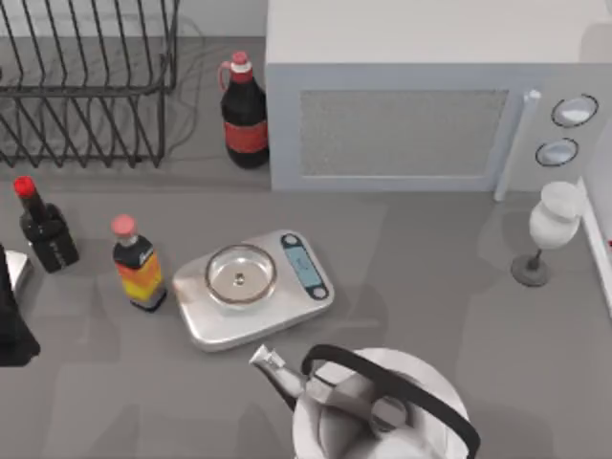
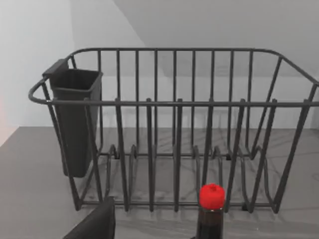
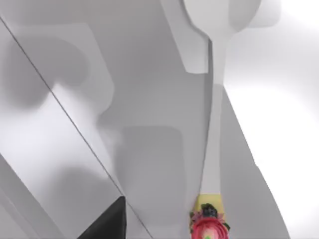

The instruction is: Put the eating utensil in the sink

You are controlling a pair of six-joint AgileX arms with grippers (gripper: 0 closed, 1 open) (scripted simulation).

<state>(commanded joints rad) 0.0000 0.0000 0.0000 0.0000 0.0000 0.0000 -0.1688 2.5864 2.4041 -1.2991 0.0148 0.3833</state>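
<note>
Evidently spoon (image 3: 215, 124) below right wrist — left arm (image 1: 14, 330) parked.

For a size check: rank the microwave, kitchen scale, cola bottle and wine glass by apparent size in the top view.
1. microwave
2. kitchen scale
3. cola bottle
4. wine glass; close to the bottle, so unsure.
</note>
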